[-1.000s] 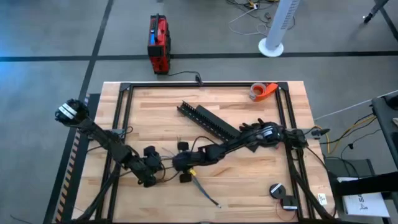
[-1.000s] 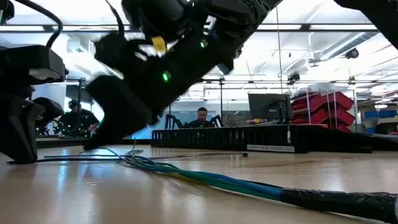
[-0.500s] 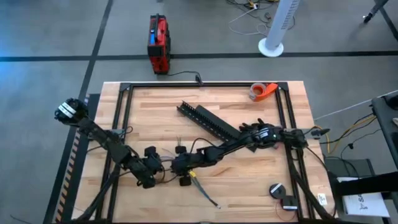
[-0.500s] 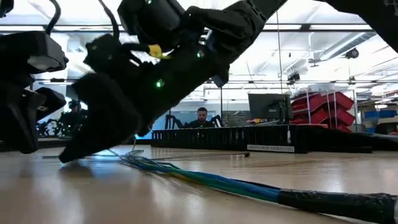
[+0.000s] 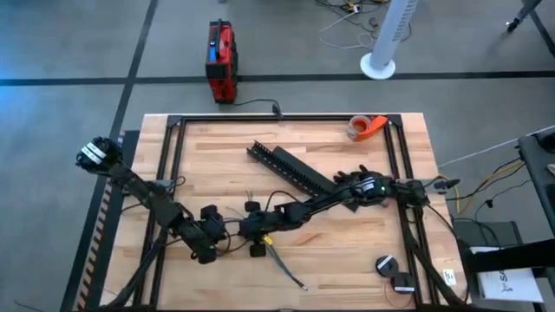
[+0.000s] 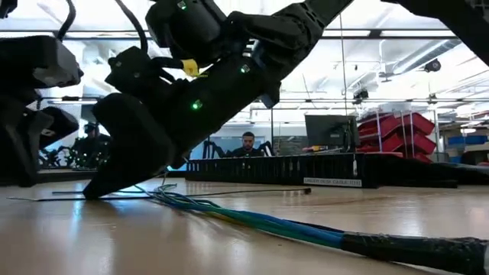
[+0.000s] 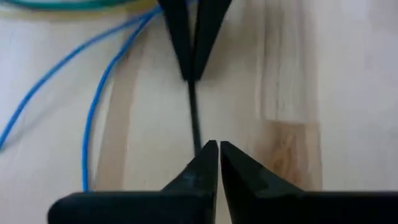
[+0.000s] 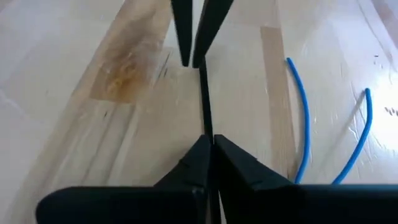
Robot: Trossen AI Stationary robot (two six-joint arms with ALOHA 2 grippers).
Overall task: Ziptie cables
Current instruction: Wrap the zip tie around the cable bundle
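Note:
A thin black zip tie [image 7: 194, 106] is stretched between my two grippers, low over the wooden table. My left gripper [image 7: 217, 148] is shut on one end and my right gripper [image 8: 208, 142] on the other. In the high view they face each other tip to tip, left [image 5: 218, 232] and right [image 5: 244, 230], near the table's front left. The cables [image 5: 282, 264], green, blue and dark, lie on the table just beside them. Their loose blue ends [image 8: 301, 118] curl next to the tie. In the low view the bunch [image 6: 252, 218] ends in a black wrap. My left gripper pinches one end of the zip tie [image 7: 199, 135] between its two fingertips. It comes from the table's left, slanting down, with the fingers in line with the tie. The tie runs straight on to the right gripper's fingers [image 7: 186, 43]. My right gripper pinches the other end of the zip tie [image 8: 205, 127] between its fingertips. It comes from the table's right, slanting down, in line with the tie. The tie runs straight to the left gripper's fingers [image 8: 184, 37], close over the table top.
Two black slotted rails [image 5: 290, 169] lie slantwise at the table's middle. An orange tape roll [image 5: 364, 127] sits at the far right corner, and small round black parts [image 5: 386, 264] at the near right. A black frame [image 5: 173, 139] borders the table. A red box [image 5: 222, 61] stands on the floor beyond.
My right gripper has moved a little toward the table's left edge and sunk closer to the table top, nearer my left gripper. The cable bunch has stayed where it was.

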